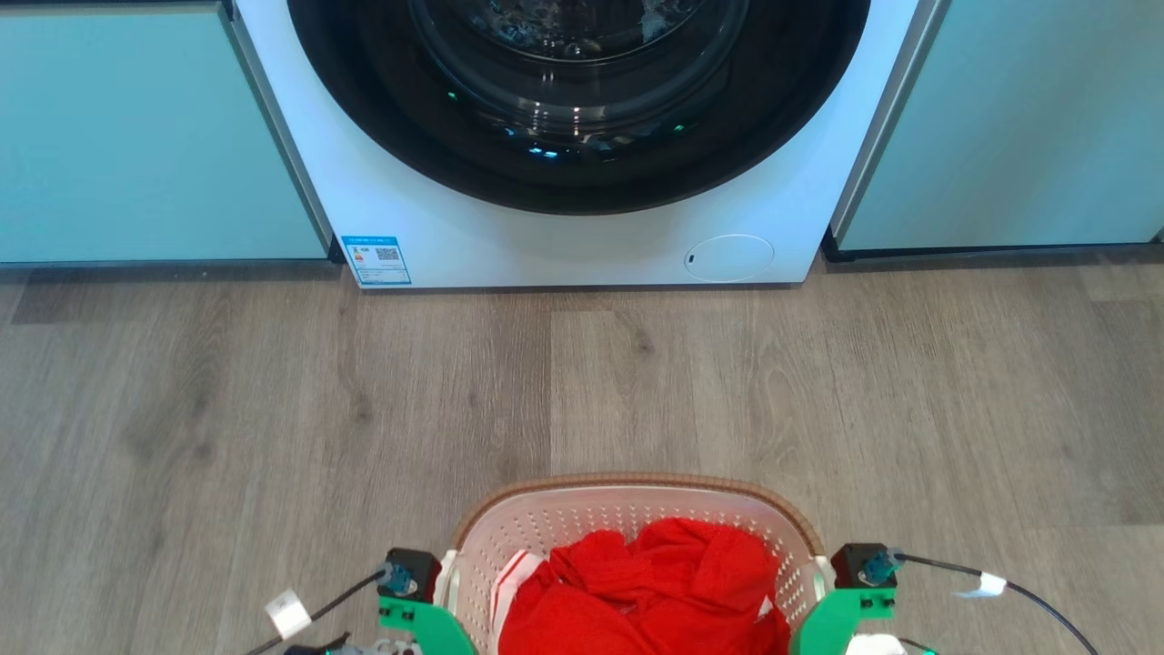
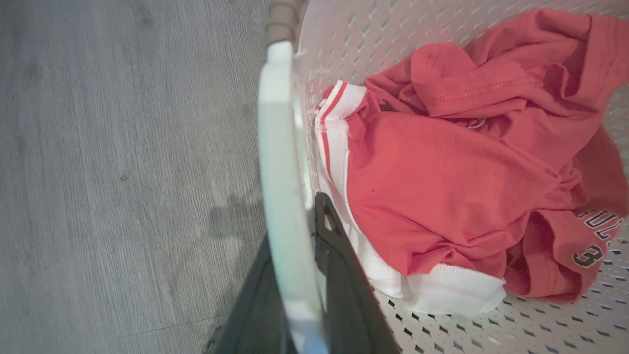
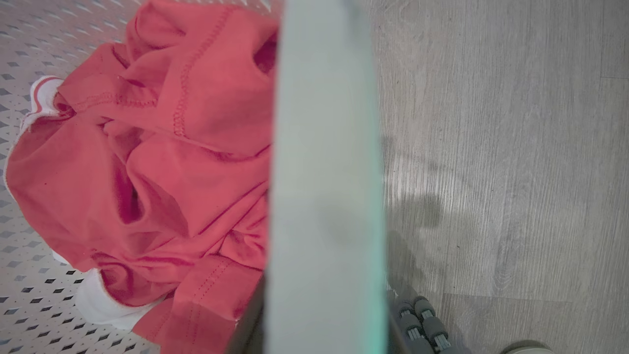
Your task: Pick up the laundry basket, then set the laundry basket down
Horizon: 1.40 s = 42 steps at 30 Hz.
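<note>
a grey wood-grain floor (image 1: 637, 382) is spread across most of the head view. at its far edge a white washing machine (image 1: 546, 250) with a round dark door (image 1: 582, 100) is seen, flanked by a pale teal cabinet on the left (image 1: 136, 136) and another on the right (image 1: 1018, 118).

the laundry basket (image 1: 627, 523) is found at the bottom centre of the head view, in front of the machine and well apart from it. whether it is resting on the floor or lifted cannot be told. its perforated white walls are topped by a brown woven-look rim (image 1: 637, 479). red clothing (image 1: 655, 582) is heaped inside, with a white, red-striped trim (image 2: 339, 128) laid against the left wall.

the left gripper (image 2: 295, 221) is pressed together on the basket's left handle (image 2: 277, 147), which is pinched between the dark fingers (image 2: 339, 265), one outside the basket and one inside. the right gripper (image 3: 324, 314) is likewise closed on the right handle (image 3: 324, 172), seen as a blurred pale band with dark finger edges tight against both its sides.

in the head view a green wrist mount (image 1: 414, 619) is set just beside the basket's left side and another (image 1: 841, 614) beside its right. a black cable is trailed from each, with a white tag (image 1: 287, 614) on the left one. a blue label (image 1: 376, 260) is stuck low on the machine's front.
</note>
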Tool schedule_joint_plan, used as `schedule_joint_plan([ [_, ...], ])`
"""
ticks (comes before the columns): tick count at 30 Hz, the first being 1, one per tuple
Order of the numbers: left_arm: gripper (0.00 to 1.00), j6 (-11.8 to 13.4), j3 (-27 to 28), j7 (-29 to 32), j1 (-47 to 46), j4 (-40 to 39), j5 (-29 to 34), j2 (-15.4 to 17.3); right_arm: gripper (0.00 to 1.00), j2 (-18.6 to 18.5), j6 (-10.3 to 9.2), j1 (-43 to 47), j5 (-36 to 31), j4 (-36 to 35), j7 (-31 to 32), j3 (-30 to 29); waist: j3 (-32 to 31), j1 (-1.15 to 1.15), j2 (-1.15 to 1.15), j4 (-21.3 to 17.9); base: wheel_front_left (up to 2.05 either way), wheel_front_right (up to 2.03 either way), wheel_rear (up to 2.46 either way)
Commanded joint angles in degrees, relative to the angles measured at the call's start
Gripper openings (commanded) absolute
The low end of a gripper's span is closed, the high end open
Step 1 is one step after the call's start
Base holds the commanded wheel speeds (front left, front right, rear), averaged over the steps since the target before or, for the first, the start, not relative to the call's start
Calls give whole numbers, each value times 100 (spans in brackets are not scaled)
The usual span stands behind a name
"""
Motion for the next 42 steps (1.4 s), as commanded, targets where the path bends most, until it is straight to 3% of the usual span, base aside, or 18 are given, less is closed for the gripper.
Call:
schedule_joint_plan([
  [1,0,102,56,-68,-190,-25,-25,160,0,-8,43,-124,-4,-74,-51,163,3,0,0,0,0,0,0],
  [14,0,264,-19,-54,-299,-177,-133,160,0,-8,43,-300,211,-37,-113,380,176,0,0,-14,0,0,0],
  [24,0,399,4,-199,-756,-263,-186,160,0,-8,43,-861,251,31,-272,461,814,0,0,-11,0,0,0],
  [42,0,440,77,-551,-2811,-162,-48,160,0,-11,43,-2867,-18,263,-743,329,3205,0,0,216,0,0,0],
])
